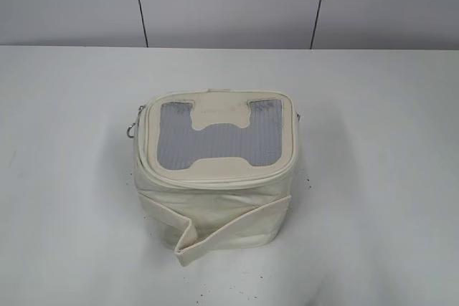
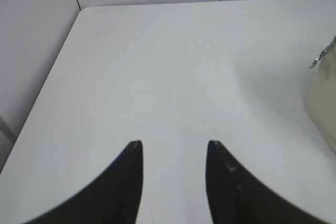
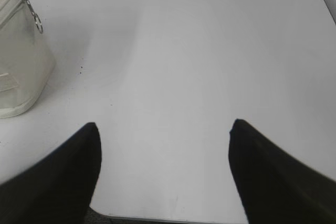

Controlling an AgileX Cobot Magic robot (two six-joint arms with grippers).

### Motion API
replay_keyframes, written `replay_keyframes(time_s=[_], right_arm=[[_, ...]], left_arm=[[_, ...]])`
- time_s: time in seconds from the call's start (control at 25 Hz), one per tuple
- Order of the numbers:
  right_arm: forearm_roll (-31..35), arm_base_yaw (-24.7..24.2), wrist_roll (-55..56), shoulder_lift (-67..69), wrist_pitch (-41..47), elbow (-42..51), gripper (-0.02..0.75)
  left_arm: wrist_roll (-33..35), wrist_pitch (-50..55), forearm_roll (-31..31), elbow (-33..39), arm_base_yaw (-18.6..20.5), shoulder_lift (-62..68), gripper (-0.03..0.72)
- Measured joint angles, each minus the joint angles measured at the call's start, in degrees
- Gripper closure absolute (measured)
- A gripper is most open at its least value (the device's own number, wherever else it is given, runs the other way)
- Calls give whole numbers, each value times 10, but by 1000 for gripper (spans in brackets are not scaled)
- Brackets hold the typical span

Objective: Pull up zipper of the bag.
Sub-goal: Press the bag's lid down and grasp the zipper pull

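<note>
The cream-white bag (image 1: pixel 215 206) stands in the middle of the white table, its top panel showing an H-shaped grey mesh within a cream border. The zipper (image 1: pixel 215 179) runs around the top panel's edge. A silver ring pull (image 1: pixel 132 131) hangs at the bag's left side and shows in the left wrist view (image 2: pixel 321 57). Another ring pull (image 3: pixel 35 18) hangs at its right side. My left gripper (image 2: pixel 175 145) is open and empty over bare table left of the bag (image 2: pixel 323 98). My right gripper (image 3: pixel 164 125) is open and empty right of the bag (image 3: pixel 21 72). Neither gripper shows in the exterior view.
A loose cream strap flap (image 1: pixel 193 243) sticks out at the bag's front. The white table (image 1: pixel 373 177) meets a grey panelled wall (image 1: pixel 229 1) at the back. The table's left edge (image 2: pixel 47 82) and its near edge (image 3: pixel 173 219) show in the wrist views.
</note>
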Motion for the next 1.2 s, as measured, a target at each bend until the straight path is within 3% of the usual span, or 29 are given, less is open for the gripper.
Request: replay_keyframes(time_s=[1.2], right_arm=[[0, 0, -1, 0, 0, 0, 151]], left_arm=[[0, 0, 0, 0, 0, 0, 380]])
